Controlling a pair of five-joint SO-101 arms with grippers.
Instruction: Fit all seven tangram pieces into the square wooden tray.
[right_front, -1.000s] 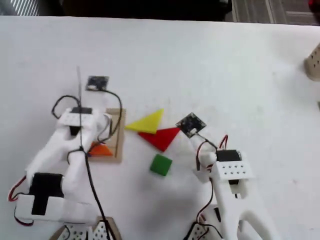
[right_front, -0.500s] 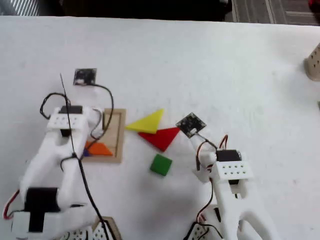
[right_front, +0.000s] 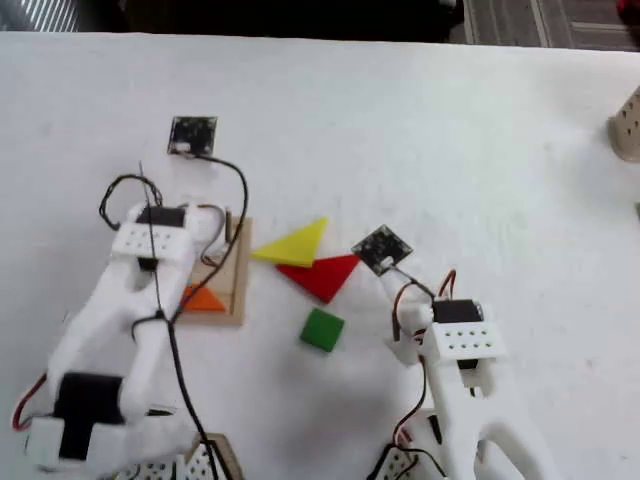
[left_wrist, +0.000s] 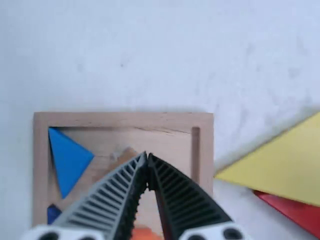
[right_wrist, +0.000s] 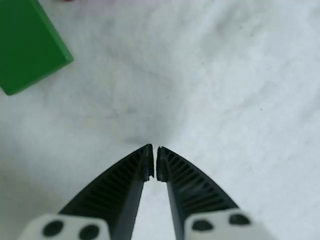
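The square wooden tray (left_wrist: 122, 119) lies under my left arm, and its right rim (right_front: 238, 270) shows in the high view. Inside it are a blue triangle (left_wrist: 67, 156), a darker blue piece (left_wrist: 52, 214) and an orange piece (right_front: 203, 298). My left gripper (left_wrist: 147, 158) is shut and empty above the tray's middle. The yellow triangle (right_front: 295, 243), red triangle (right_front: 322, 275) and green square (right_front: 322, 329) lie on the table right of the tray. My right gripper (right_wrist: 152, 150) hovers shut and empty over bare table beside the green square (right_wrist: 27, 45).
A beige perforated object (right_front: 628, 125) stands at the far right edge. Black cables (right_front: 235, 195) loop over the left arm and the tray. The table stretches white and open behind and to the right of the pieces.
The left arm swung left over the tray, then came back right and farther from the front edge, above the tray. The right arm and the loose pieces have not moved.
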